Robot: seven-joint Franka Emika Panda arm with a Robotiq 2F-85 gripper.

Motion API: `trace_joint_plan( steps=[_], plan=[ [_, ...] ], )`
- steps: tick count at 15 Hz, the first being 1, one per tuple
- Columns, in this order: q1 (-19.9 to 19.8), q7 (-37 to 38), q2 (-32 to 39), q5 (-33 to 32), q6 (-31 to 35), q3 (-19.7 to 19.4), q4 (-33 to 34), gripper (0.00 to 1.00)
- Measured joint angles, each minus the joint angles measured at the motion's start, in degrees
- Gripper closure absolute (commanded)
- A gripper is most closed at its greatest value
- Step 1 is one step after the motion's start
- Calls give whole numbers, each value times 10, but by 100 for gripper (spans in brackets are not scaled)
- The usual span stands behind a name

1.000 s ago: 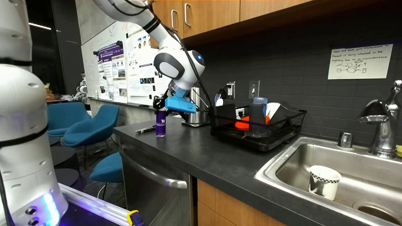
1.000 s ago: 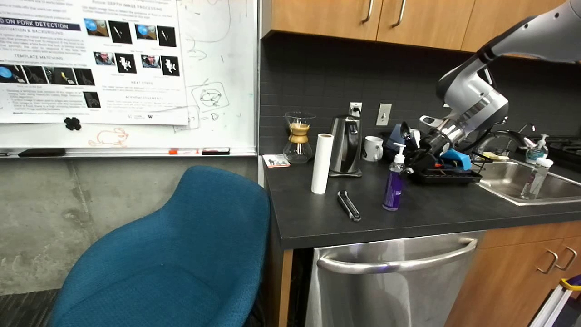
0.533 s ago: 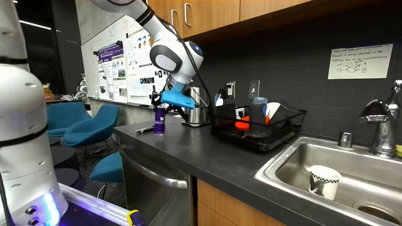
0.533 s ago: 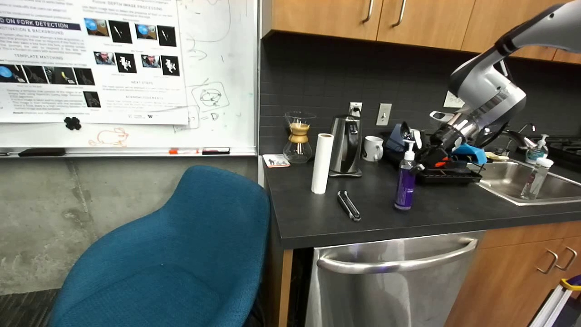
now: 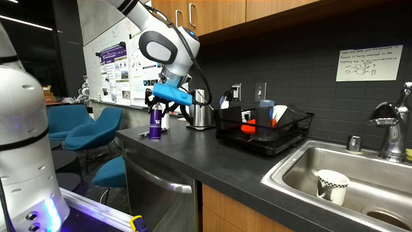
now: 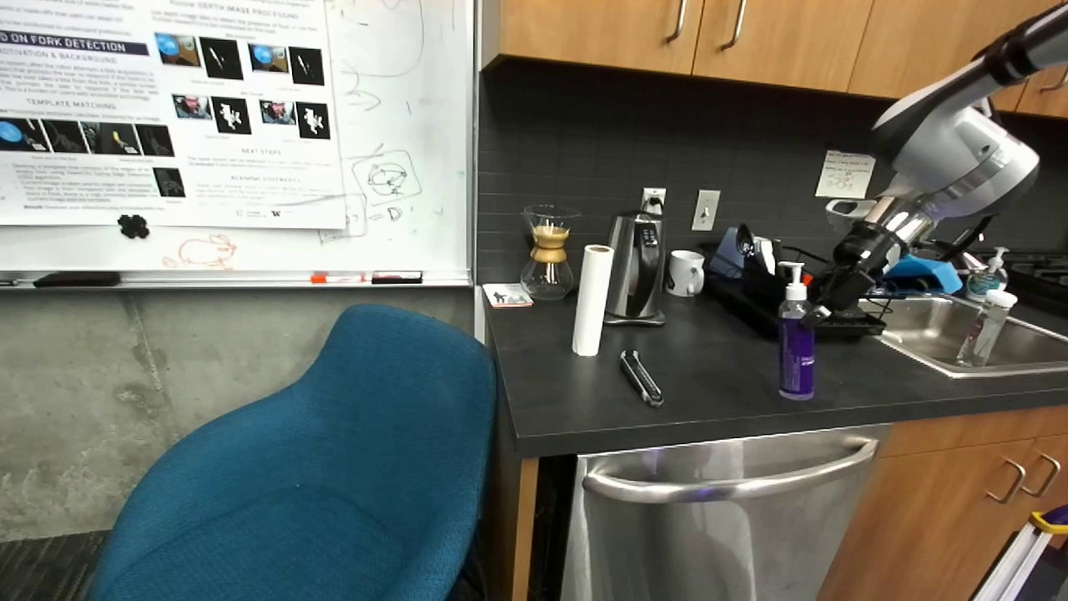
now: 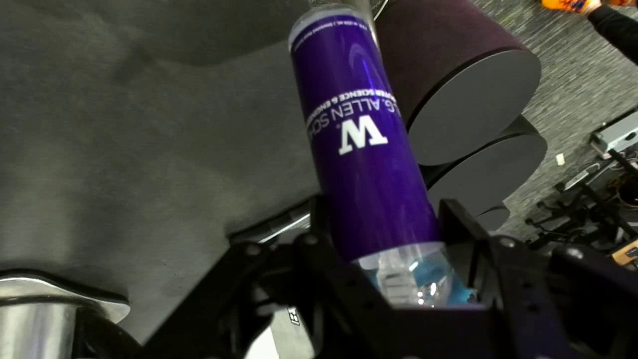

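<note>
"Purple-labelled clear plastic pump bottle (image 6: 797, 359): where is it?"
"Upright near the front edge of the dark-grey countertop (image 5: 193, 141); base contact, I can't tell."
"And the black two-fingered gripper (image 7: 386, 224)?"
"Clamped around the bottle's upper part."

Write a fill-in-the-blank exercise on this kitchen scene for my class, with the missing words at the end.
1. The gripper holds a bottle that is mostly ____ in colour.
2. The large white letter printed on that bottle is ____.
3. In an exterior view, the cup with a checkered band is inside the metal ____.
4. In an exterior view, the white mug stands beside the black-handled steel ____.

Missing words: purple; W; sink; kettle.
</note>
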Motion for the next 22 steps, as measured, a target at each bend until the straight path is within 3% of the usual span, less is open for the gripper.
trace_joint_plan(
  steps=[8,13,17,22],
  plan=[
    [-1,100,-147,-46,-24,-5,-89,69],
    [12,150,-235,-44,-30,15,-151,69],
    [21,176,-252,38,-25,86,-147,69],
    [41,225,-248,181,37,232,-146,69]
  ],
)
